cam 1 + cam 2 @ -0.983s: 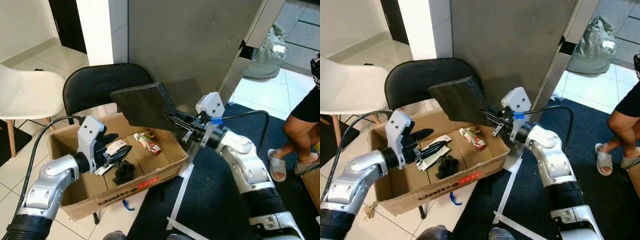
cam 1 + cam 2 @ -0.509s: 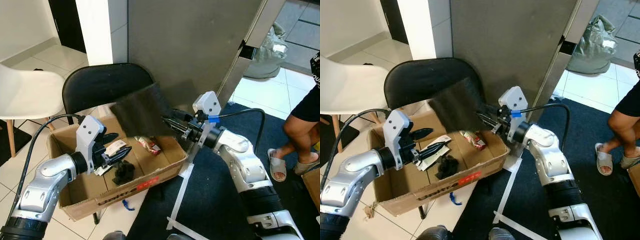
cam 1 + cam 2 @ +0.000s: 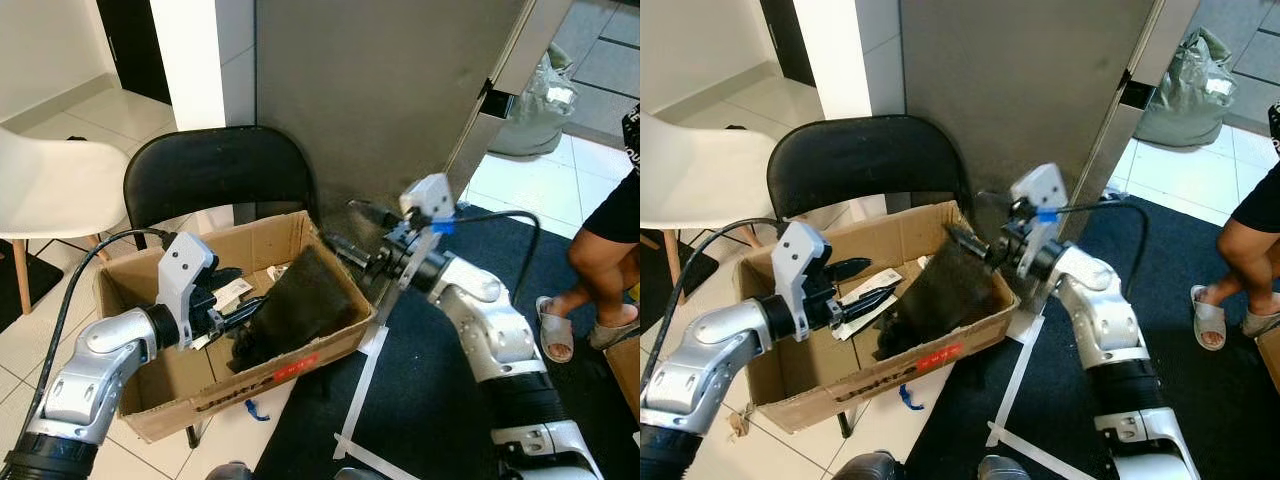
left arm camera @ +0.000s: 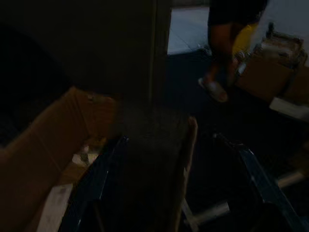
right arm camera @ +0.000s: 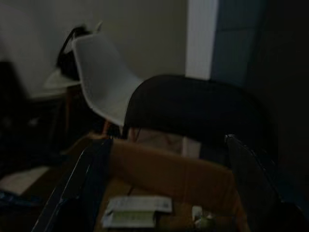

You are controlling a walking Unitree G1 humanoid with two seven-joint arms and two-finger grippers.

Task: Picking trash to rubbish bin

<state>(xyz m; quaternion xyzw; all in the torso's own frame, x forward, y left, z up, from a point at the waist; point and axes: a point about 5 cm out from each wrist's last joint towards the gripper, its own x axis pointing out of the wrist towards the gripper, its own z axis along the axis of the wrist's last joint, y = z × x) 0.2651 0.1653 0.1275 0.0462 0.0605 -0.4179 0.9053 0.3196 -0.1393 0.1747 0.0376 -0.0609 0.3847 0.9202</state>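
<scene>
A cardboard box (image 3: pixel 250 385) stands on a black chair (image 3: pixel 215 170). A dark foam slab (image 3: pixel 305 300) lies tilted inside it, leaning on the box's right wall. My right gripper (image 3: pixel 355 232) hangs open just above the box's far right corner, with nothing between its fingers. My left gripper (image 3: pixel 862 282) is open above the box, beside a white wrapper (image 3: pixel 883 277). The slab partly hides a black crumpled item (image 3: pixel 245 350). In the left wrist view the slab (image 4: pixel 149 159) sits between the spread fingers. The right wrist view shows the wrapper (image 5: pixel 137 210) on the box floor.
A tall grey panel (image 3: pixel 380 90) rises right behind the box. A white chair (image 3: pixel 50 190) stands at the left. At the right, a person's leg (image 3: pixel 600 250) rests on the dark rug, which carries white tape strips (image 3: pixel 360 390). A blue scrap (image 3: pixel 255 410) lies under the box.
My right gripper has opened and let go of the foam slab, which has dropped from above the box into it. The left gripper has hardly moved.
</scene>
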